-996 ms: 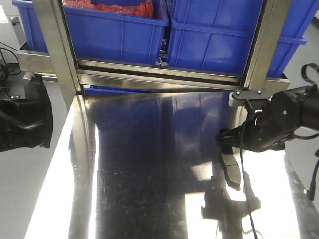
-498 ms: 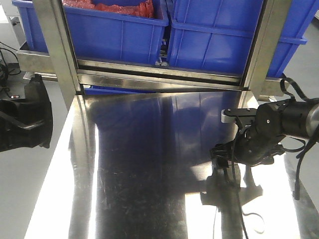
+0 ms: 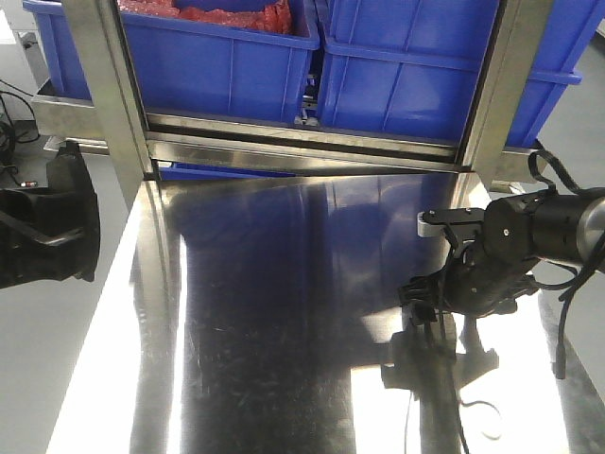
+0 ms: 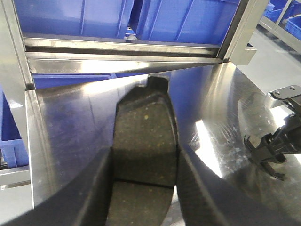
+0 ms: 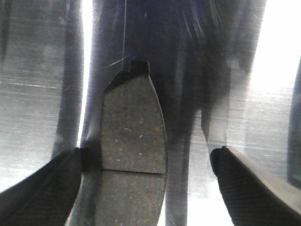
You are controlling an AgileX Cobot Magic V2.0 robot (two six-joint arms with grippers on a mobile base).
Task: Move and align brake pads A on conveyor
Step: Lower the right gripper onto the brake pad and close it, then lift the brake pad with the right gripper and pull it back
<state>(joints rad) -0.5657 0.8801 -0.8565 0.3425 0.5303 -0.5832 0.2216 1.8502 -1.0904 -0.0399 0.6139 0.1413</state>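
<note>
The shiny steel table [image 3: 265, 312] fills most of the front view, with blue bins [image 3: 227, 57] across the top of the frame; no conveyor shows in any view, so both pads have a carry ahead of them. At the far left edge of the front view the left gripper [image 4: 145, 157] hangs off the side of the table, closed narrowly on a brake pad [image 4: 146, 125] by its two long edges, with the notched end pointing to the top of the wrist frame. Much of that pad juts out past the fingers, so a jolt in transit could make it swing or slide loose. At the right of the front view the right gripper [image 5: 149, 155] sits low over the table, spread wide and holding nothing, straddling a second brake pad [image 5: 134, 127] that lies flat, left of centre in its wrist frame. Here is the likelier trouble: the finger at lower left [image 5: 47, 188] is touching or just beside the pad's edge, while the finger at lower right [image 5: 254, 188] is well apart from it. Closing from this offset could shove the pad sideways across the slick steel (it looks to offer little grip) and twist it. The pad is thin, too, so fingers set a shade high might ride over it.
</note>
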